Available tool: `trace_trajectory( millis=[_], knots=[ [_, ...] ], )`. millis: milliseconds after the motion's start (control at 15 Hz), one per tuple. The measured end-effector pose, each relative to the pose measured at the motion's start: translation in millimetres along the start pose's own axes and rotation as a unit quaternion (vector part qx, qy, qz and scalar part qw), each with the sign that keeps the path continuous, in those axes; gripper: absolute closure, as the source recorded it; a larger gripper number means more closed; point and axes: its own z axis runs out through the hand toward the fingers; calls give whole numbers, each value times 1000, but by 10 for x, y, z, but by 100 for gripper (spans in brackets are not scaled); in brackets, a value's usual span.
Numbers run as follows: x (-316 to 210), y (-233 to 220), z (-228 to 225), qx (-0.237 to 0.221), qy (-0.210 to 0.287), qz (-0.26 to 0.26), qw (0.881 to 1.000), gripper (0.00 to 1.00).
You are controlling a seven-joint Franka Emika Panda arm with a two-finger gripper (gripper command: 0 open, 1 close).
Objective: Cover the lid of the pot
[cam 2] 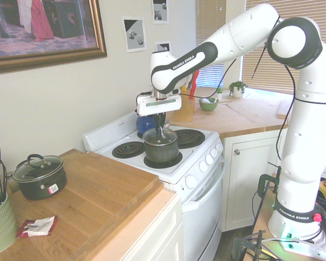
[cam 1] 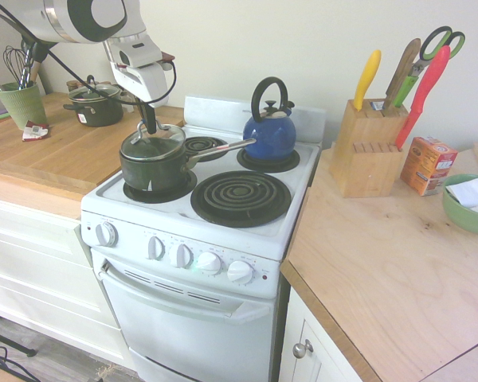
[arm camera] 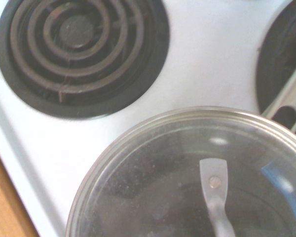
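From where I'm standing there's one saucepan (cam 1: 153, 173) on the stove (cam 2: 180, 169), its one long silver handle (cam 1: 221, 151) reaching toward the blue kettle (cam 1: 270, 137), and one glass lid (arm camera: 153, 187) lying over the saucepan's top. I count four coil burners: the saucepan sits on one, the kettle on another, and two show their coils. Beside the stove, the wooden table (cam 2: 92, 201) carries one two-handled pot (cam 2: 41, 182) with its own glass lid, one green holder of utensils (cam 1: 24, 105) and one small red-and-white packet (cam 2: 38, 225). Across the stove are one knife block (cam 1: 369, 155), one pair of scissors (cam 1: 440, 44), two orange boxes (cam 1: 428, 165) and one green bowl (cam 1: 472, 208).

The single white arm (cam 2: 228, 41) arches over the stove and points its wrist down, the jaws (cam 2: 160, 128) hanging low at the lid's looped handle (arm camera: 214, 190). They're drawn together; whether they pinch the loop, I can't tell.
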Motion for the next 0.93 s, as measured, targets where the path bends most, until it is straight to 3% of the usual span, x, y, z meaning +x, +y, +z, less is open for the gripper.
trace_trajectory(
  millis=[933],
  knots=[
    [-181,90,160,-23,21,-12,999,100]
  ],
)
